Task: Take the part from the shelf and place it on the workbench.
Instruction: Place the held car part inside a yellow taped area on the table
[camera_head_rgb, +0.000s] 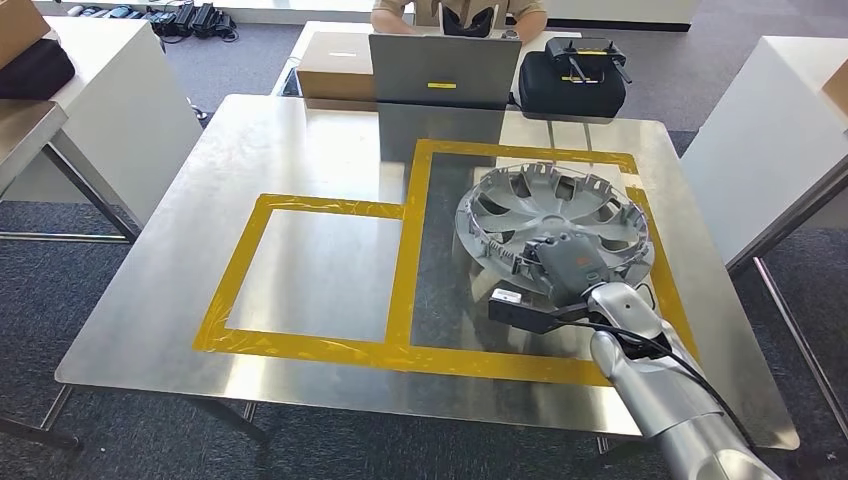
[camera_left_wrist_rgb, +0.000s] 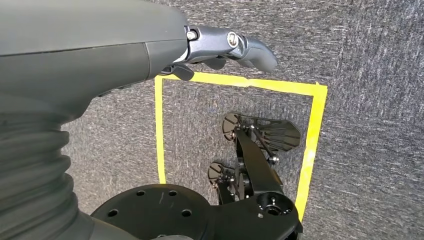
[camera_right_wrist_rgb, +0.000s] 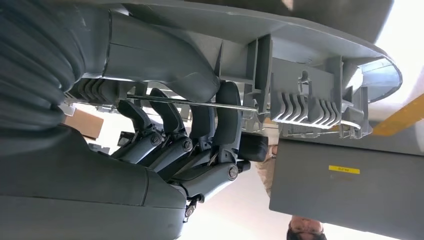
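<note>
The part is a silver-grey wheel cover (camera_head_rgb: 555, 215), held inside-up over the right yellow-taped rectangle (camera_head_rgb: 430, 160) of the metal workbench (camera_head_rgb: 200, 200). My right hand (camera_head_rgb: 570, 262) grips its near rim. In the right wrist view the thumb (camera_right_wrist_rgb: 170, 65) lies on one face of the rim (camera_right_wrist_rgb: 310, 95) and the dark fingers (camera_right_wrist_rgb: 200, 135) curl against the other. The cover does not rest fully on the table; its near side is lifted. My left hand (camera_left_wrist_rgb: 220, 47) hangs over grey carpet with its fingers apart and nothing in it.
A second yellow-taped rectangle (camera_head_rgb: 240, 270) marks the bench's left half. A grey laptop (camera_head_rgb: 440, 70), a cardboard box (camera_head_rgb: 335, 65) and a black case (camera_head_rgb: 570, 80) stand behind the far edge, with a person (camera_head_rgb: 455, 12) seated beyond. White tables (camera_head_rgb: 110, 110) flank both sides.
</note>
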